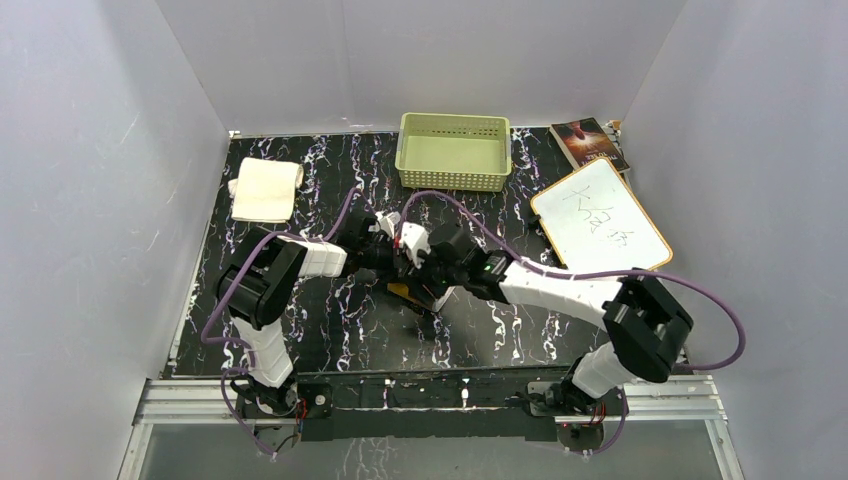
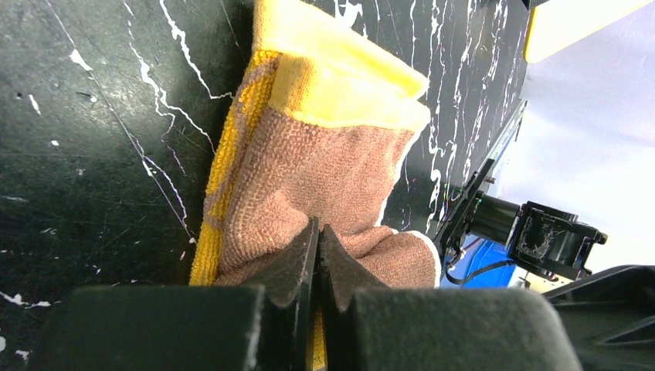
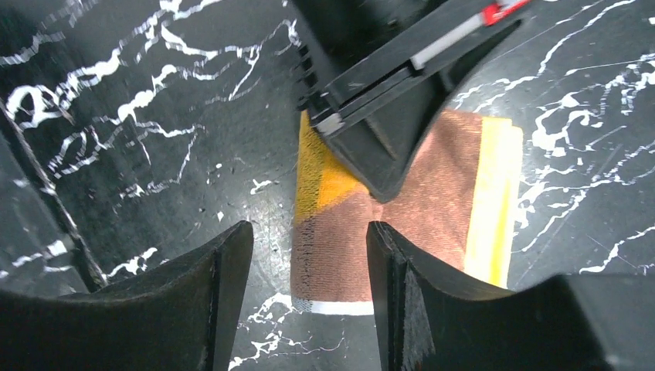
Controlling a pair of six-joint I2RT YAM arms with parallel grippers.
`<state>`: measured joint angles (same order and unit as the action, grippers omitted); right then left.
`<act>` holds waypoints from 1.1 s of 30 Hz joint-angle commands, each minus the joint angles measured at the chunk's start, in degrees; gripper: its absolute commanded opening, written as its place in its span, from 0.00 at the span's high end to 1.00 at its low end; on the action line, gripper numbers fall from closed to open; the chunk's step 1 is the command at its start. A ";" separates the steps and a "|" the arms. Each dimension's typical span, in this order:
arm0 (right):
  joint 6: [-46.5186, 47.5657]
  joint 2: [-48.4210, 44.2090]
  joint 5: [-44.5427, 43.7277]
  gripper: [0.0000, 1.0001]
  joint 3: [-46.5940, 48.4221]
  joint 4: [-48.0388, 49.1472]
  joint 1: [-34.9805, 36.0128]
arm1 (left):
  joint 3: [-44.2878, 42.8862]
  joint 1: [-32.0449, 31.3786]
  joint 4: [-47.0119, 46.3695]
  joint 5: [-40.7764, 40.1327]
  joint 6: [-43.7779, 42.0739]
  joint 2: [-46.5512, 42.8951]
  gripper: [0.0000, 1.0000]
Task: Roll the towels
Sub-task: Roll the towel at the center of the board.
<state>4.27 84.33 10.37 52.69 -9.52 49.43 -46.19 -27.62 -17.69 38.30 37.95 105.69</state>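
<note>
From above, the long cream-white cloth towel lies at the far left corner of the black white-veined table. The small mustard-yellow and brown terry towel sits mid-table, mostly hidden under both arms. In the left wrist view, the left gripper is pressed together, pinching a fold of the brown cloth. In the right wrist view, the right gripper stands spread over one edge of that towel.

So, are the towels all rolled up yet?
The cream towel at the back left still lies flat. The left gripper pinches the yellow-brown towel, with the right gripper open above it. That one lies folded, not rolled, so rolling both is left.
</note>
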 commanded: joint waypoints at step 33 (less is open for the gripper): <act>-11.70 11.05 21.86 0.89 0.47 3.39 -8.28 | -0.82 11.06 28.72 -13.98 -10.88 -24.84 0.53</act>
<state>-1.69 93.49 18.20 51.46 -6.11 45.87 -43.31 -17.63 1.69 27.64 32.73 88.29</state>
